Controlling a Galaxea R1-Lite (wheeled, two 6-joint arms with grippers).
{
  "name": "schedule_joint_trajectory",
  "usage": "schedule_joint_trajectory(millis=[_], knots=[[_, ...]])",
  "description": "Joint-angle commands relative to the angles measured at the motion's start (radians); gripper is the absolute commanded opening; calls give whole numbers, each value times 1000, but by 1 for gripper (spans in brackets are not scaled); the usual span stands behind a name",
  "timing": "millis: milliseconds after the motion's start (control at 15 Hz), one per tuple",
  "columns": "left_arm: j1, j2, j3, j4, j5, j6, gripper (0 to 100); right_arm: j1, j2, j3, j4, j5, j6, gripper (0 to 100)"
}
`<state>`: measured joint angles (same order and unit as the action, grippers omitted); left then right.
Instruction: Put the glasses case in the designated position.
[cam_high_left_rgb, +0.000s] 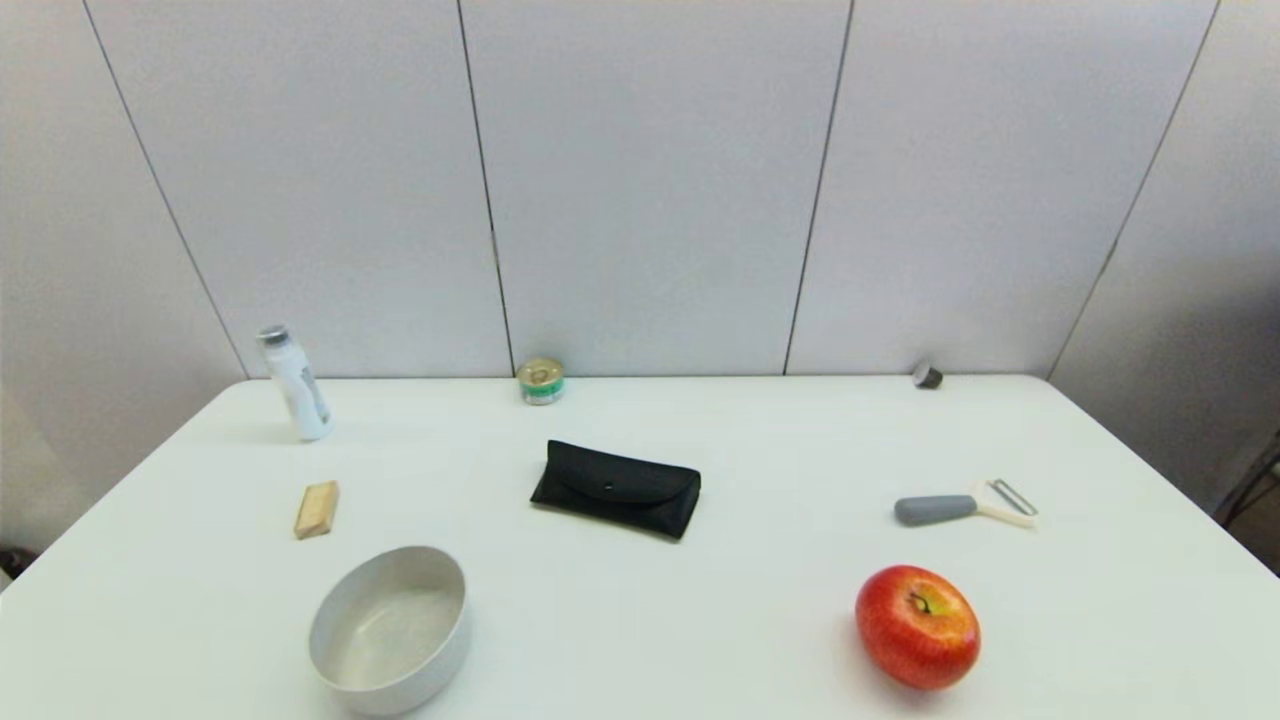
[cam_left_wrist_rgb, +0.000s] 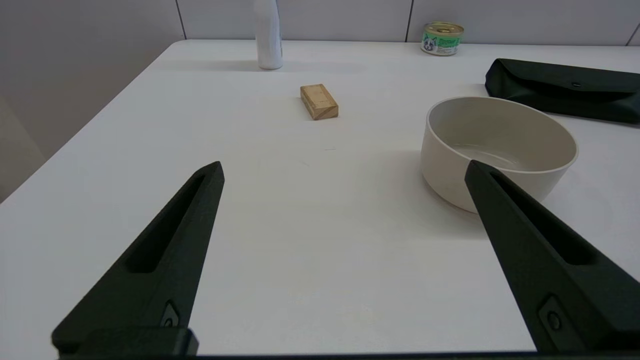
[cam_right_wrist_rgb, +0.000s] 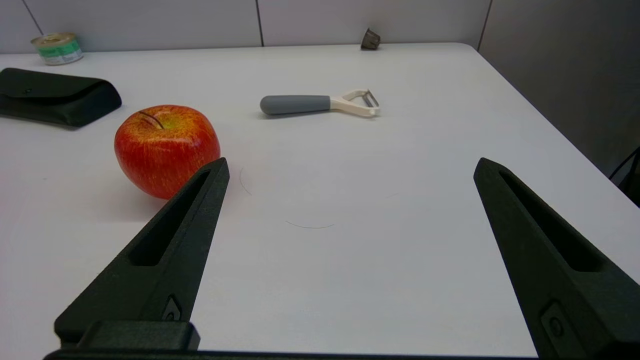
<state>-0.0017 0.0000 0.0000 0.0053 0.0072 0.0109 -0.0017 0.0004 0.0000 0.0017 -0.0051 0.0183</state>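
Tin (cam_left_wrist_rgb: 442, 38) label: cat picture, text unreadable

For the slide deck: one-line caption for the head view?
Black glasses case lies mid-table, untouched, among bowl, apple, peeler and wooden block.

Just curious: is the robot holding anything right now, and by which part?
Nothing is held. Both end effectors, left and right, are open; the black soft glasses case lies untouched.
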Motion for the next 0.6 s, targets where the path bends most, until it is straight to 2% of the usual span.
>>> schedule_joint_trajectory(millis=[67,333,467,600], knots=[[0,2,0,-1,0,3,100,0,1,0,0,1,0,100],[0,8,0,-2,4,21,100,0,1,0,0,1,0,100],[0,106,0,-27,10,15,100,0,1,0,0,1,0,100],[-1,233,-9,-189,43,44,100,0,1,0,0,1,0,100]])
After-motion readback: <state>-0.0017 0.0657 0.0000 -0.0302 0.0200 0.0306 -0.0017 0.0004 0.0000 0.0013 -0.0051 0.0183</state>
